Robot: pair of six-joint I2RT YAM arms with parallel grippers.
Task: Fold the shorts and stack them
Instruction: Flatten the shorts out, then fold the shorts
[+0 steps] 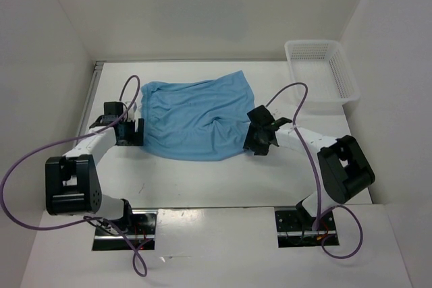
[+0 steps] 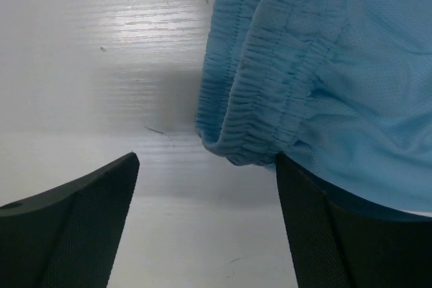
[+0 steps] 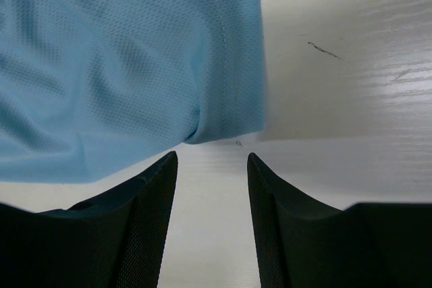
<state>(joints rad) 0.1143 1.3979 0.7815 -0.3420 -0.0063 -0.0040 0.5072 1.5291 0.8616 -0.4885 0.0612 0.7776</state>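
Left gripper [image 1: 130, 131]: jaws wide open, empty, low at waistband corner, likely lined up to pinch. Shorts [image 1: 196, 118]: spread unfolded on table [image 1: 202, 180], between both arms. Right gripper [image 1: 260, 138]: jaws narrowly apart, empty, at hem corner, probably for matching lift.

No legible text, label, brand, number or sign in any of the three views. Checked shorts [image 1: 196, 116], basket [image 1: 345, 79] and table [image 1: 202, 180]: surfaces plain, nothing readable. Dark scuffs on the table are marks, not characters.
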